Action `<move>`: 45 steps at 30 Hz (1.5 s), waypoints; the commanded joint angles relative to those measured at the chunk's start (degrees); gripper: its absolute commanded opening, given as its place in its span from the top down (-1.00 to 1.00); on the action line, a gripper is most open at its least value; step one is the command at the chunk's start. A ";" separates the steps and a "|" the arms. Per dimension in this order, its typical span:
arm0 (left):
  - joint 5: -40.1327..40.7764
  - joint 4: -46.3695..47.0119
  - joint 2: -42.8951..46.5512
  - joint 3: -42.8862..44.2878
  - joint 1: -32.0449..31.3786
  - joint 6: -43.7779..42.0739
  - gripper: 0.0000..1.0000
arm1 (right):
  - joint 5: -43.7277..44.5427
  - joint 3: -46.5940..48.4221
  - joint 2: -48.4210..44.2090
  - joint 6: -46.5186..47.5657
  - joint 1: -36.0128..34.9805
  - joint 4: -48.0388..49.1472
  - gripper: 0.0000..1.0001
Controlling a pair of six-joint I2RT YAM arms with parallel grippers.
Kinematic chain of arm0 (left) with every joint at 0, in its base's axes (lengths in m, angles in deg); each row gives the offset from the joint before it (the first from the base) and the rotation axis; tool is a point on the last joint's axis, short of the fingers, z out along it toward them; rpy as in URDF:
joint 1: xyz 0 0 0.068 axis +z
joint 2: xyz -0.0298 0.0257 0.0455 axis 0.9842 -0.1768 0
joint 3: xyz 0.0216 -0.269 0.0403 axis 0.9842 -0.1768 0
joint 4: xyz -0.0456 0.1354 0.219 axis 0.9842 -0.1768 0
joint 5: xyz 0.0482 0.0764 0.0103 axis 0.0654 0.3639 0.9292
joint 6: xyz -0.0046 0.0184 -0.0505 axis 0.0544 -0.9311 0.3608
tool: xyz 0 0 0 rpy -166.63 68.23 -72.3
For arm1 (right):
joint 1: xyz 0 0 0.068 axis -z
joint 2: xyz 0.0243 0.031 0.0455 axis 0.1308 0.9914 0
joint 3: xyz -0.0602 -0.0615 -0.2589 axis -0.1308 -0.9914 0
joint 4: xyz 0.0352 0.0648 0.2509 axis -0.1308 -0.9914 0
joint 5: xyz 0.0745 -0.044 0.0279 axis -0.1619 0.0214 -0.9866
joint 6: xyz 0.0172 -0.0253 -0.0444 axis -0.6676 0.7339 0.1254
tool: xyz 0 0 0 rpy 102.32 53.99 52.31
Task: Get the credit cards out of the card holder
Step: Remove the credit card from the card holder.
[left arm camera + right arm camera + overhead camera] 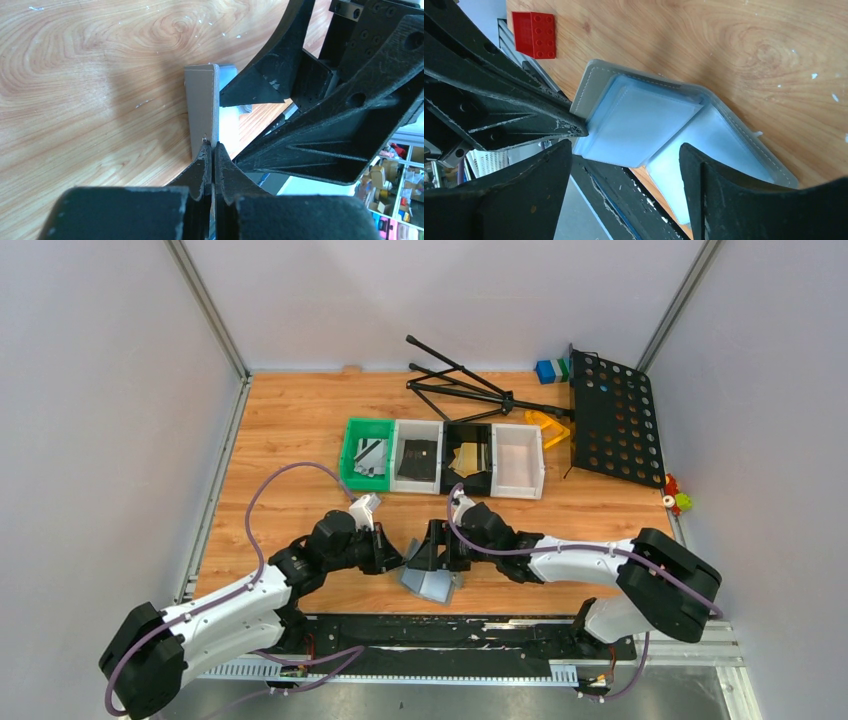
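Card holder (432,585) first: the grey wallet sits spread open near the front edge of the bench (300,430), right between the two arms and well apart from the row of trays (521,490) further back. The left jaws are pressed fully together on the rim of one grey flap, pinching it so that the flap stands up on edge off the wood. The right jaws stand wide apart just over the open inside of the holder, one finger on each side of its cloudy plastic sleeves, with nothing gripped; whether they brush the plastic I cannot tell. Back in the trays, a silvery credit card (372,455) lies in the green compartment, a black card (418,453) in the white one beside it, and a gold card (468,455) in the black one. A red block (534,35) lies on the wood near the holder, close to the bench edge.
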 commanded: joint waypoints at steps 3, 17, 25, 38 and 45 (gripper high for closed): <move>-0.05 1.47 1.52 1.48 -0.20 0.38 1.00 | -1.29 1.44 2.46 -2.08 0.25 6.40 -0.63; -0.50 2.56 1.87 1.07 -0.20 1.54 1.00 | -0.04 1.16 3.54 -2.15 0.22 5.19 -0.35; -0.80 4.33 1.51 0.21 -0.20 2.25 1.00 | 0.87 2.93 5.31 -1.21 -0.62 3.82 -0.27; -0.66 4.17 1.59 0.24 -0.20 2.45 1.00 | 3.26 5.11 6.71 -0.41 -1.79 -0.05 -0.31; 0.68 2.30 2.35 0.63 -0.20 1.97 1.00 | 7.21 5.22 5.24 1.56 -1.80 -8.49 -0.03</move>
